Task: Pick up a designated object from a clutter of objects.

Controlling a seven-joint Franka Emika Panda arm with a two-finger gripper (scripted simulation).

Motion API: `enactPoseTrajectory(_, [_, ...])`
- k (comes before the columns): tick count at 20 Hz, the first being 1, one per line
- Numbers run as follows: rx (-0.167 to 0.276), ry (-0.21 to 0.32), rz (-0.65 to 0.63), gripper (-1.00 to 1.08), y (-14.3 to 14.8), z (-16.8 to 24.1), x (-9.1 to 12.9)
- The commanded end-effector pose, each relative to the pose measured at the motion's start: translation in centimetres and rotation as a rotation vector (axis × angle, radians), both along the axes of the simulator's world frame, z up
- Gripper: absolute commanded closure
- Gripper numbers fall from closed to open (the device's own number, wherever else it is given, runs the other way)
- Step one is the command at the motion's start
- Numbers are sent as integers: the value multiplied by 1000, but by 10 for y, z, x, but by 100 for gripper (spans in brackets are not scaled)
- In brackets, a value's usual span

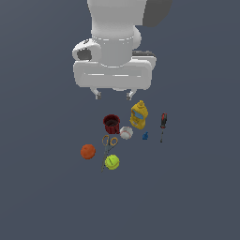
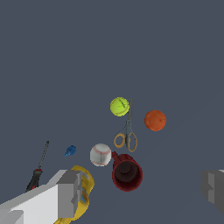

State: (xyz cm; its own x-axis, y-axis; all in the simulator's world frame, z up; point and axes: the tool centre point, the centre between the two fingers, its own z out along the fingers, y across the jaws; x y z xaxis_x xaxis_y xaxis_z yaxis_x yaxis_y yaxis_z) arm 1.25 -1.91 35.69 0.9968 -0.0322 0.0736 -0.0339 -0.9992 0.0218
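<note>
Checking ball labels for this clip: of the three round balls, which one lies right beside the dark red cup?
The white baseball with red stitching, next to the dark red cup; the orange ball and green tennis ball lie farther off.

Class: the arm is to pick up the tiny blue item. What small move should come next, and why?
Probably shift the open pincer sideways toward the exterior view's right, then lower it. It hangs above the dark red cup, holding nothing, while the blue item lies between the white baseball and the screwdriver.
</note>
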Motion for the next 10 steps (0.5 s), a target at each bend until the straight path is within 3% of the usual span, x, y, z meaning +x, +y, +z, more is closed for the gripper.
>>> enactPoseTrajectory(1, [0, 0, 0, -92, 0, 0, 0])
enactPoseTrajectory(10, [-6, 25, 1, -92, -12, 1, -5])
